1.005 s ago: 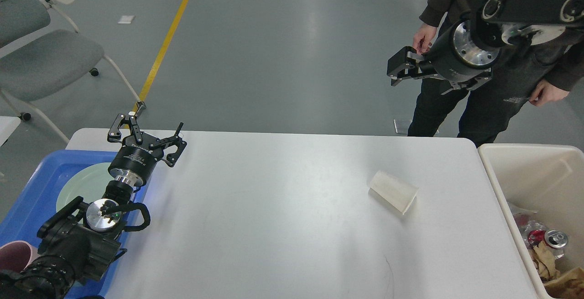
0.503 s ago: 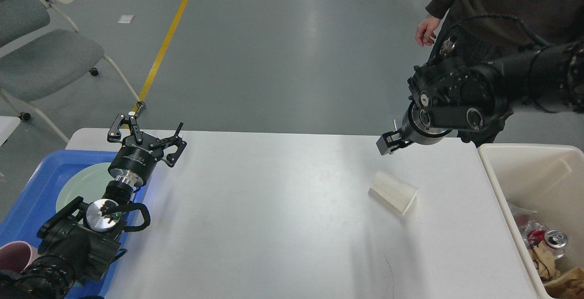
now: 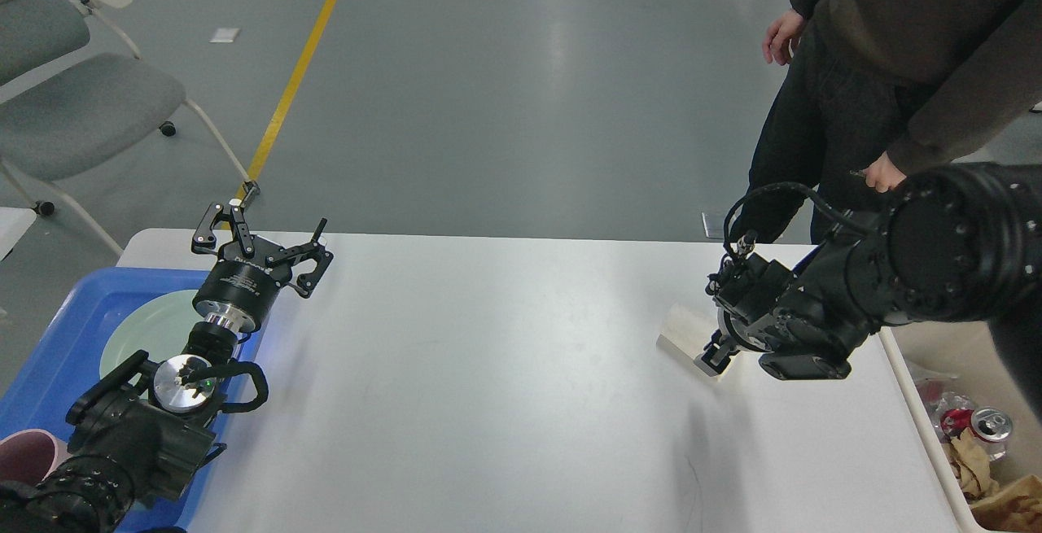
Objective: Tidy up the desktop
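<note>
The white desktop (image 3: 488, 370) has a thin dark scratch (image 3: 694, 484) near its front right. A translucent plastic cup (image 3: 678, 328) lies on its side at the right of the desktop. My right gripper (image 3: 713, 354) is down at the cup's open end, touching or just over it. My own wrist hides most of the gripper and part of the cup, so I cannot tell how its fingers stand. My left gripper (image 3: 271, 226) is open and empty, held above the desktop's far left corner beside the blue tray.
A blue tray (image 3: 49, 354) at the left holds a pale green plate (image 3: 151, 321) and a pink cup (image 3: 23, 453). A cream bin (image 3: 924, 419) at the right holds a can (image 3: 989, 425) and crumpled rubbish. A person (image 3: 879, 69) stands behind the table's right corner. A grey chair (image 3: 65, 93) stands far left.
My right arm has swung down from high above the far right to the lying cup. The person has shifted slightly. My left arm has not moved.
</note>
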Available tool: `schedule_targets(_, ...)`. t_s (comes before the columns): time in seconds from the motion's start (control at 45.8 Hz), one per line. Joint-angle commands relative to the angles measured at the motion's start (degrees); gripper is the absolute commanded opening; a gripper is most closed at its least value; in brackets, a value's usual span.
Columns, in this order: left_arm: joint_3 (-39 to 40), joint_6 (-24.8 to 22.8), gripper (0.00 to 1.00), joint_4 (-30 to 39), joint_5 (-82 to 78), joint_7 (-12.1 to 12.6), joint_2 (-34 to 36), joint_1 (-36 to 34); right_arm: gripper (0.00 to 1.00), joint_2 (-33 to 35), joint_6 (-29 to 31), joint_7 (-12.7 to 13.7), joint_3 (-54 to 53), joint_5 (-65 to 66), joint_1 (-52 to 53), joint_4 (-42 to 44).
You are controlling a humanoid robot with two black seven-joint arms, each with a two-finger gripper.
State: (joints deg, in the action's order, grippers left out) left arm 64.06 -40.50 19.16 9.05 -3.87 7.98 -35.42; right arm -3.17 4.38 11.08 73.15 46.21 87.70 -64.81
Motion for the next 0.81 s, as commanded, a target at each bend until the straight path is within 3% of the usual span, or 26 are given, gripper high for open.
schedule_targets(0.0,0.01,-0.02,0.96,0.00,0.00,0.00,0.02,0.00,1.00,-2.63,-1.47,0.00,2.53,0.20,-3.94,3.28)
schedule_targets(0.787,0.01,-0.02,0.96,0.00,0.00,0.00,0.02,0.00,1.00,-5.44,-3.76,0.00,2.97,-0.15,-13.79,14.53)
